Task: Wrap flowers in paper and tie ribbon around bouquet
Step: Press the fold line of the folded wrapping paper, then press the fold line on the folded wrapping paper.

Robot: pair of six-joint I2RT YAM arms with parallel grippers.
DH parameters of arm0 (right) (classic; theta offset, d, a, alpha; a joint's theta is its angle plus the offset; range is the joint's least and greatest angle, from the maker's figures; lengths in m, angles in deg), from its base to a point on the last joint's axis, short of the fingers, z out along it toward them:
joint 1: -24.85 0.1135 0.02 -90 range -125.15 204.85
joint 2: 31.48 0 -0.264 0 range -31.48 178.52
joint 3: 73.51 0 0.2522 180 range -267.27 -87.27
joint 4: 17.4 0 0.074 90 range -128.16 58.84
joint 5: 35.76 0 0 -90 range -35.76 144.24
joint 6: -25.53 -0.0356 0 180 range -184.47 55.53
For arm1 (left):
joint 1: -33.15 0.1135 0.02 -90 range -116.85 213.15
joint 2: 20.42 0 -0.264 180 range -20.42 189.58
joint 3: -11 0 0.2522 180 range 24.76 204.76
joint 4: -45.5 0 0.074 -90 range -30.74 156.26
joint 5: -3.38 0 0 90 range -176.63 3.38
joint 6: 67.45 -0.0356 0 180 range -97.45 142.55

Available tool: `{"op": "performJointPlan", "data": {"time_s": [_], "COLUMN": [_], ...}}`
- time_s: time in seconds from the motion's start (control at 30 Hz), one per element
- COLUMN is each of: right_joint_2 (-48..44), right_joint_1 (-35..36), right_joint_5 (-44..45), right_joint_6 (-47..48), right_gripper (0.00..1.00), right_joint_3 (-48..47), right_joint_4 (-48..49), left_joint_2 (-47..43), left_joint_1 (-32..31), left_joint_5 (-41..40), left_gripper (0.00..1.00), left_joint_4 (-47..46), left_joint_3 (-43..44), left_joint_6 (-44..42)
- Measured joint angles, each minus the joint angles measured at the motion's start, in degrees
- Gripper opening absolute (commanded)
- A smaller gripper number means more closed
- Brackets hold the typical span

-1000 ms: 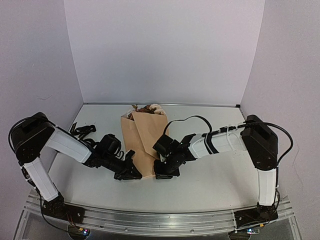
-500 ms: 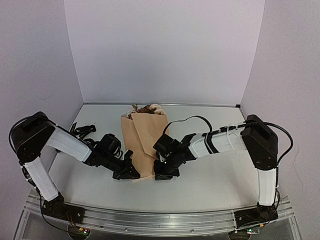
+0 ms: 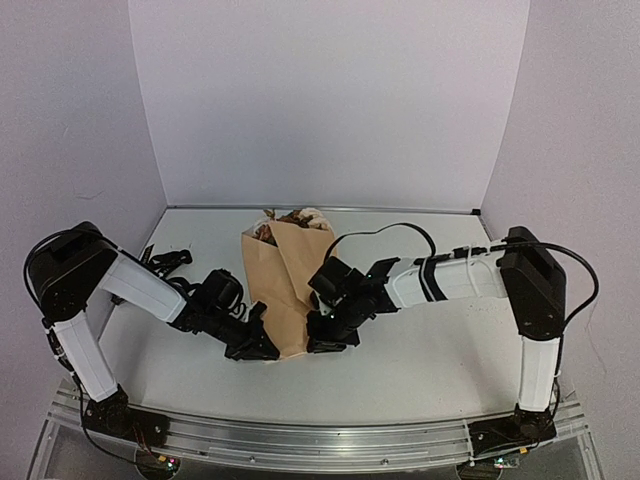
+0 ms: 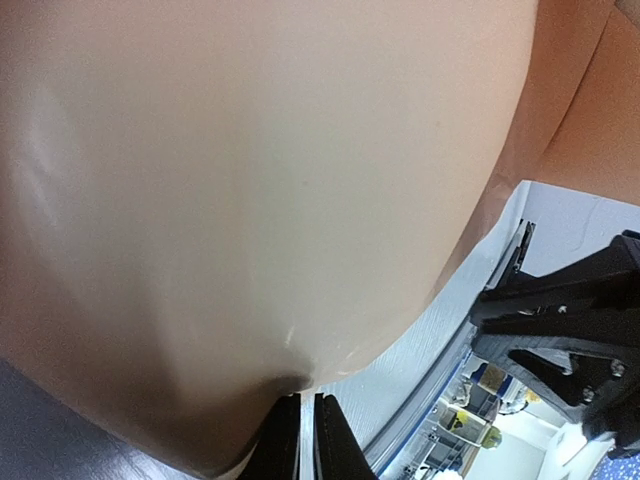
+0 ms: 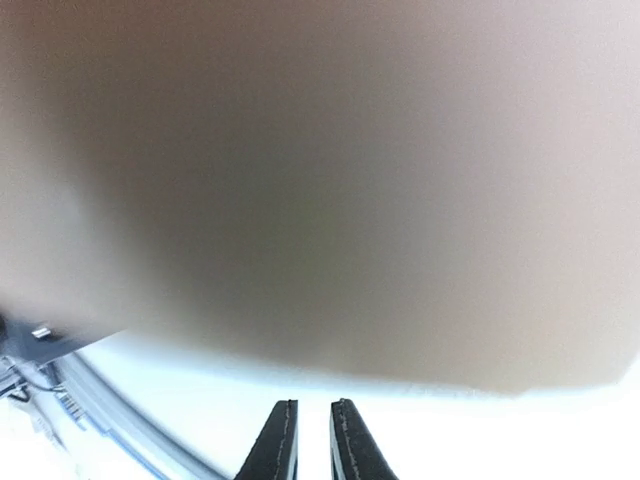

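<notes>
**Item: bouquet** point(image 3: 285, 288). A cone of matte tan kraft paper point(image 4: 250, 180), smooth, with overlapping flaps folded to a diagonal seam down the front. It lies flat on the white bench point(image 3: 430, 355), at mid-width. The long axis runs near to far, with the narrow foot toward the arm bases and the wide mouth toward the back wall.

**Flowers** point(image 3: 292, 217). Cream and rust-brown blooms crowd the mouth. The stems are hidden inside the cone.

**Left end effector** point(image 3: 258, 344). Black, set low at the left side of the cone's foot. Its wrist view shows the fingers point(image 4: 283, 445) all but pressed together, their tips meeting the paper's shadowed lower edge. Whether paper is nipped between them cannot be told.

**Right end effector** point(image 3: 323, 340). Black, at the right side of the foot, facing the left one across the cone. Its fingers point(image 5: 283, 440) stand a narrow slit apart with bare bench between them and nothing gripped. The blurred paper fills the view just beyond the tips.

**Also:** a black tangle point(image 3: 165, 262) at the bench's far left. Whether it is ribbon or cable cannot be told.
</notes>
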Motion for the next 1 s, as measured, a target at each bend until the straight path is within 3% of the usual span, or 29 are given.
{"op": "performJointPlan", "data": {"time_s": [0.3,0.5,0.67,0.83,1.0], "right_joint_2": [-12.75,-20.86,-14.23,-1.38,1.29], "right_joint_1": [-2.23,-12.86,-19.83,-19.98,-19.35], "right_joint_5": [-0.81,2.27,5.46,4.65,2.92], "right_joint_6": [4.41,6.58,4.76,2.03,-1.07], "right_gripper": [0.35,0.41,0.47,0.59,0.59], "right_joint_3": [0.47,5.05,4.01,-0.22,0.75], "right_joint_4": [-1.40,-1.24,-1.05,0.79,4.11], "left_joint_2": [-7.37,-10.72,-10.10,-8.01,-8.12], "left_joint_1": [1.84,6.52,9.73,11.44,13.56], "left_joint_5": [-2.21,-4.75,-7.34,-13.90,-17.75], "left_gripper": [0.20,0.21,0.21,0.22,0.20], "left_joint_4": [8.45,12.77,15.12,17.94,18.77], "left_joint_3": [4.33,6.58,8.10,9.15,8.17], "left_joint_6": [-2.64,-4.23,-5.38,-5.22,-4.62]}}
